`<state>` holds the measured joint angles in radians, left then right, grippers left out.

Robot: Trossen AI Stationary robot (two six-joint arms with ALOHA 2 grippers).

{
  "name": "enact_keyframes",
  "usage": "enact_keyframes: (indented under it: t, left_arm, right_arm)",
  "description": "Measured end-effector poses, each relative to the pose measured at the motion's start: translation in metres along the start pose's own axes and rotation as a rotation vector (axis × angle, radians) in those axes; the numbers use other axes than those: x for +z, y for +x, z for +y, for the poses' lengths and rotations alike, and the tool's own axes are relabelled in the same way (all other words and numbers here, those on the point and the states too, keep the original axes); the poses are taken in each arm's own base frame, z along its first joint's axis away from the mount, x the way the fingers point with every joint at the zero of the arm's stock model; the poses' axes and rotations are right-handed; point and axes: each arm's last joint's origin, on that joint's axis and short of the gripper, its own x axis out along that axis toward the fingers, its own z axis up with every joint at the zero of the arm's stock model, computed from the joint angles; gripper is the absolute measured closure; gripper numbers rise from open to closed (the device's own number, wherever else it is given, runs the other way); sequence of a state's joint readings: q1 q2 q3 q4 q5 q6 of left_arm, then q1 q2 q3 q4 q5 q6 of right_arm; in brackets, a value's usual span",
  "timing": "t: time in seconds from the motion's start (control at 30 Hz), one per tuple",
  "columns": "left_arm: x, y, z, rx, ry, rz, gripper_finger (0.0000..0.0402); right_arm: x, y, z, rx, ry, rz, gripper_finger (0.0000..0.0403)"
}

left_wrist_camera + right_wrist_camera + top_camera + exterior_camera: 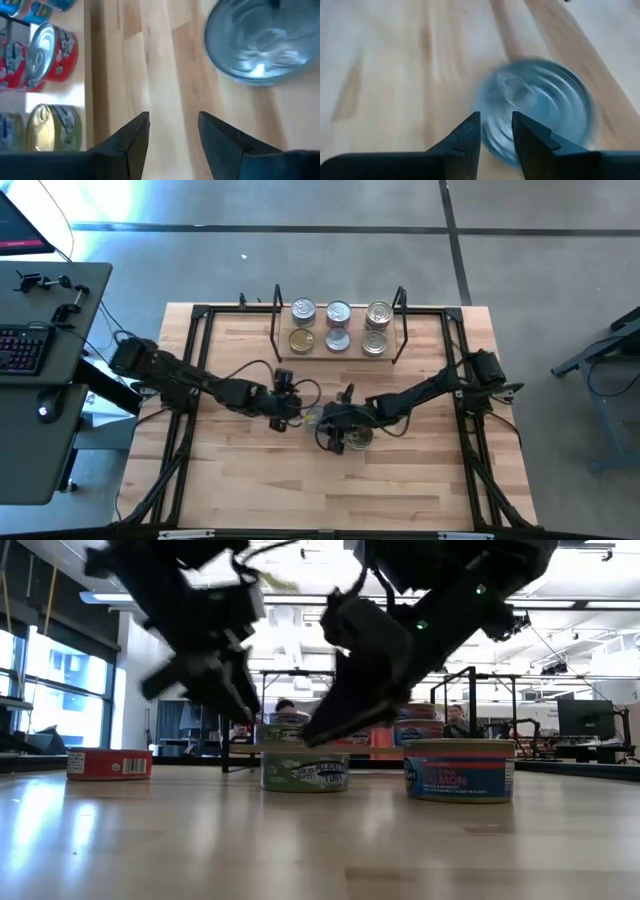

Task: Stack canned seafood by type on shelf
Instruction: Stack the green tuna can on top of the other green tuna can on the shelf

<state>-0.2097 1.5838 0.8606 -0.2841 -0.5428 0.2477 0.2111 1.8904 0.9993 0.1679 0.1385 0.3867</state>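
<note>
Toward the table's [250,480] far edge, the shelf [338,350], holding six cans (two rows of three) [338,326]. Nearer mid-table, in front of the shelf, two loose cans: one [313,416] between the left gripper [284,418] and right gripper [333,432], another [357,439] just beside the right gripper.

Wooden table [250,480] bears shelf [338,340] (six tins) and loose cans [459,770]

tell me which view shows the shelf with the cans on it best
The high view: the shelf is seen whole, with six cans in two rows. The low view hides most of it behind the arms and nearer cans. The left wrist view catches one corner with some cans; the right wrist view shows none.
</note>
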Motion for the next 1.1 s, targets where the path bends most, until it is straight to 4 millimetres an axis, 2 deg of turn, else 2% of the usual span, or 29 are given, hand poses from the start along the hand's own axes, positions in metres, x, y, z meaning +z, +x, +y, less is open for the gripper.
enact_keyframes:
  t: [0.1,0.2,0.37,0.53,0.63,0.8,0.9,1.0,1.1]
  left_arm:
    - [-0.007,-0.013,-0.006,-0.106,-0.011,-0.076,0.0242]
    - [-0.008,-0.019,-0.016,-0.251,-0.035,-0.244,0.0242]
    - [-0.006,-0.009,-0.033,-0.345,-0.093,-0.498,0.0242]
    - [-0.004,0.013,-0.042,-0.323,-0.004,-0.537,0.0242]
    - [-0.002,0.028,-0.047,-0.328,0.053,-0.508,0.0242]
    - [-0.001,0.047,-0.049,-0.326,0.072,-0.437,0.0265]
    - [-0.001,0.051,-0.047,-0.324,0.071,-0.416,0.0312]
    - [-0.001,0.051,-0.044,-0.332,0.067,-0.413,0.0375]
    - [-0.001,0.048,-0.041,-0.341,0.028,-0.412,0.0391]
  right_arm:
    - [-0.001,0.011,0.011,0.004,-0.048,-0.117,0.03]
    - [0.003,0.007,0.02,-0.062,-0.074,-0.221,0.03]
    - [0.017,-0.032,0.036,-0.208,-0.13,-0.287,0.03]
    - [0.017,-0.073,0.047,-0.293,-0.169,-0.242,0.03]
    - [0.011,-0.084,0.054,-0.299,-0.204,-0.205,0.03]
    - [-0.008,-0.079,0.067,-0.262,-0.304,-0.131,0.03]
    - [-0.018,-0.071,0.071,-0.245,-0.356,-0.077,0.03]
    - [-0.021,-0.067,0.069,-0.254,-0.363,-0.064,0.0292]
    - [-0.02,-0.065,0.066,-0.266,-0.358,-0.056,0.0268]
